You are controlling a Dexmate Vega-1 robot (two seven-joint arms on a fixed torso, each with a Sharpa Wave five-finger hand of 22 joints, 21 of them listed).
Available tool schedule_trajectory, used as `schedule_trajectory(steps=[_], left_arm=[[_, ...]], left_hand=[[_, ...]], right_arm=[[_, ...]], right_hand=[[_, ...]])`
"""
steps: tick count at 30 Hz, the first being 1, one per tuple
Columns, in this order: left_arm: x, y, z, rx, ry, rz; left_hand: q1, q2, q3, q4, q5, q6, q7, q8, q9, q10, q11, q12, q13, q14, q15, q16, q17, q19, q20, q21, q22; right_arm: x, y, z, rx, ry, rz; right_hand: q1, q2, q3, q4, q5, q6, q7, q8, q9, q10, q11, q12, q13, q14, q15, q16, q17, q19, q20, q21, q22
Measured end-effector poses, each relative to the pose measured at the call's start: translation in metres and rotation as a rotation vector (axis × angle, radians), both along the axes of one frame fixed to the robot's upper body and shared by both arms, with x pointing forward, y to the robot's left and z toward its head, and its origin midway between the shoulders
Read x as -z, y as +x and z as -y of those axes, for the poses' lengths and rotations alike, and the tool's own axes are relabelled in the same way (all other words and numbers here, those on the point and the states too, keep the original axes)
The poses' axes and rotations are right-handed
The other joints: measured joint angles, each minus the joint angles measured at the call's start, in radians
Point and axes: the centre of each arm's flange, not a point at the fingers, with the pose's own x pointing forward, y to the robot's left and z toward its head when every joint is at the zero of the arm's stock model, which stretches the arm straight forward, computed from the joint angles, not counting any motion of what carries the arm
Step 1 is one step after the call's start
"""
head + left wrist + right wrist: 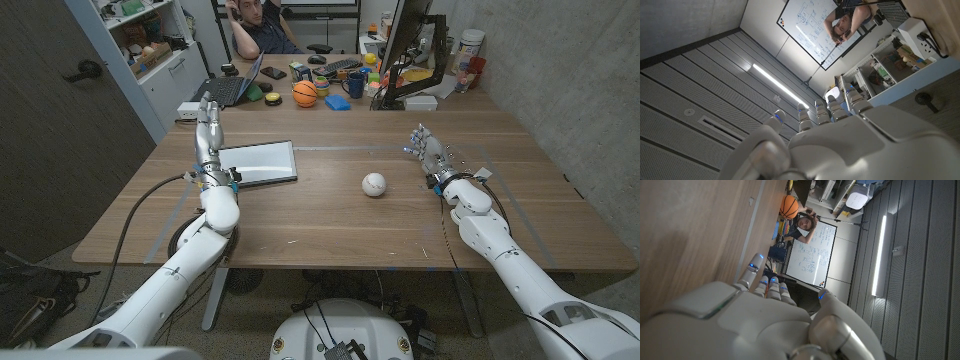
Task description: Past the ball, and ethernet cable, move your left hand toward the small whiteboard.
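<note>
Behind the wooden surface [330,235]: a person [262,25] seated with arm raised, an open laptop [228,88], a small orange basketball [305,93], a blue mug [355,85], a monitor [405,40]. At far left, a white shelf unit [150,45] packed with clutter. On the back wall, a large written-on whiteboard [810,260].

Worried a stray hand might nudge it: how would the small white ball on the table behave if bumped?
The small white ball is round and sits free on the smooth wooden table, so it would probably roll readily. It looks light. Nothing nearby would likely stop it.
</note>
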Motion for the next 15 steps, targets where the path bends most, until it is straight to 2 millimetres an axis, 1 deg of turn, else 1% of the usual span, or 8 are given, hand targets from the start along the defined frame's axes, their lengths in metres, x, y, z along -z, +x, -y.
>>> schedule_trajectory(steps=[2,4,5,6,8,12,14,15], left_arm=[[0.001,0.000,-0.001,-0.029,0.009,-0.004],[0.002,0.000,-0.003,-0.071,0.022,-0.012],[0.003,0.000,-0.004,-0.094,0.029,-0.015],[-0.011,-0.009,-0.002,-0.105,0.066,0.016],[-0.013,-0.011,-0.002,-0.127,0.079,0.020],[-0.020,-0.016,-0.003,-0.178,0.114,0.033],[-0.025,-0.018,-0.003,-0.176,0.127,0.044],[-0.026,-0.019,-0.004,-0.220,0.145,0.041]], left_hand=[[0.004,0.004,0.002,-0.002,0.000,0.000,0.000,0.000,0.000,-0.001,-0.001,-0.001,0.000,0.000,0.000,-0.004,0.000,-0.004,0.015,-0.003,0.000],[0.013,0.005,0.010,-0.010,-0.002,0.000,0.000,-0.008,0.000,-0.019,-0.017,-0.013,0.000,-0.016,0.002,-0.004,0.001,-0.007,0.027,-0.011,0.000],[0.015,0.007,0.013,-0.013,-0.005,-0.004,-0.004,-0.012,0.000,-0.035,-0.017,-0.015,0.000,-0.022,0.005,-0.006,0.002,-0.010,0.032,-0.014,0.000],[0.015,0.007,0.015,-0.015,-0.005,-0.006,-0.006,-0.013,0.003,-0.047,-0.017,-0.015,0.000,-0.025,0.008,-0.011,0.003,-0.010,0.032,-0.017,0.000],[0.018,0.010,0.018,-0.018,-0.005,-0.006,-0.006,-0.016,0.005,-0.064,-0.017,-0.022,0.000,-0.026,0.009,-0.012,0.003,-0.016,0.038,-0.020,0.000],[0.019,0.011,0.019,-0.019,-0.005,-0.011,-0.010,-0.017,0.005,-0.068,-0.014,-0.022,-0.003,-0.031,0.014,-0.012,0.003,-0.016,0.038,-0.022,0.000],[0.019,0.011,0.025,-0.017,-0.006,-0.023,-0.007,-0.017,0.005,-0.068,-0.014,-0.022,-0.003,-0.043,0.016,-0.012,0.003,-0.025,0.047,-0.029,0.002],[0.019,0.011,0.028,-0.017,-0.012,-0.025,-0.007,-0.020,0.005,-0.068,-0.014,-0.018,-0.003,-0.043,0.016,-0.012,0.003,-0.025,0.047,-0.029,0.003]], right_arm=[[0.001,0.001,0.001,0.002,0.003,-0.002],[0.001,0.001,0.001,0.002,0.005,-0.003],[0.001,0.001,0.002,0.004,0.006,-0.004],[0.001,0.001,0.001,-0.003,0.001,-0.002],[0.002,0.001,0.001,-0.002,0.003,-0.003],[0.002,0.001,0.002,-0.005,0.002,0.001],[0.002,0.001,0.001,-0.007,0.001,0.003],[0.002,0.001,0.002,-0.006,0.003,0.003]], right_hand=[[0.000,0.000,0.000,0.000,0.000,0.000,0.000,0.000,0.000,-0.002,0.002,0.000,0.000,0.000,0.000,0.000,0.000,0.000,0.000,0.000,0.000],[0.000,0.000,0.000,0.000,0.000,0.000,0.000,0.000,0.000,-0.002,0.002,0.000,0.000,0.000,0.000,-0.004,0.000,0.000,0.000,0.000,0.000],[0.000,0.000,0.000,0.000,0.000,0.000,0.000,0.000,0.000,-0.002,0.001,0.000,0.000,0.000,0.000,-0.004,0.000,-0.004,-0.004,0.000,0.000],[0.000,0.000,-0.001,0.001,0.000,0.000,0.000,0.000,0.000,-0.002,0.001,0.000,0.000,0.000,0.000,-0.004,0.000,-0.006,-0.006,0.000,0.000],[0.000,0.000,-0.001,0.001,0.000,0.000,0.000,0.000,0.000,-0.002,0.001,0.000,0.000,0.000,0.000,-0.004,0.000,-0.006,-0.006,0.000,0.000],[0.000,0.000,-0.001,0.001,0.000,0.000,0.000,0.000,0.000,-0.002,0.001,0.000,0.000,0.000,0.000,-0.004,0.000,-0.002,-0.009,0.000,0.000],[0.000,0.000,-0.001,0.001,0.000,0.000,0.000,0.000,0.000,-0.002,0.001,0.000,0.000,0.000,0.000,-0.004,0.000,-0.002,-0.009,0.000,0.000],[0.000,0.000,-0.004,0.004,0.000,0.000,0.000,0.000,0.000,-0.002,0.001,0.000,0.000,0.000,0.000,-0.004,0.000,-0.002,-0.009,0.000,0.000]])
